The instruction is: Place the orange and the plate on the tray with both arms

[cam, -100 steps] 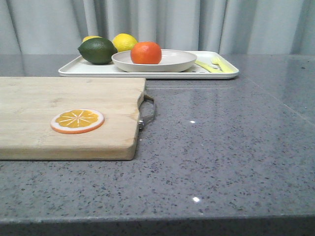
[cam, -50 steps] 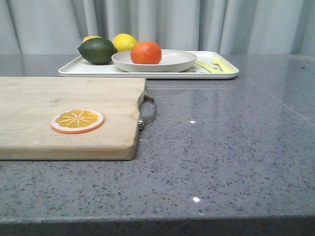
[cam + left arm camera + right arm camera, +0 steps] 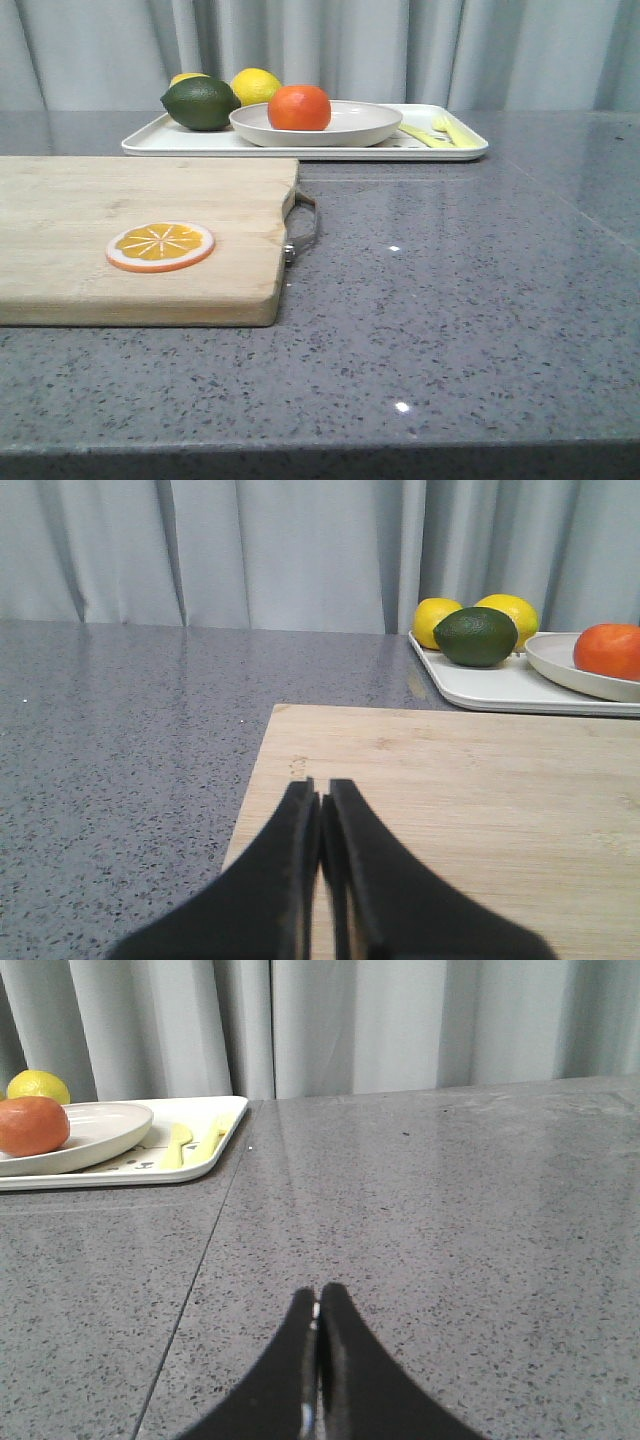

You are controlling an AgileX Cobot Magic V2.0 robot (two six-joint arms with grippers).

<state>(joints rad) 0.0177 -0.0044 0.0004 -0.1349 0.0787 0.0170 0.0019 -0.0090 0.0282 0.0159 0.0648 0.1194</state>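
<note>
Whole front view sits slightly rightward versus a second ago; objects keep same relative layout, so likely camera shift, nothing handled. Orange (image 3: 299, 107) rests in plate (image 3: 315, 123), plate on tray (image 3: 455, 152) at far side of table; task looks complete. Left gripper (image 3: 320, 798) pressed together, empty, over board (image 3: 150, 235). Right gripper (image 3: 318, 1304) pressed together, empty, over bare table (image 3: 460, 290). Surface: grey speckled stone, glossy. Grey curtain (image 3: 330, 45) behind.

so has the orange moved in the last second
No. The orange sits in the plate on the tray as before; everything shifted slightly right together, so only the view moved.
</note>
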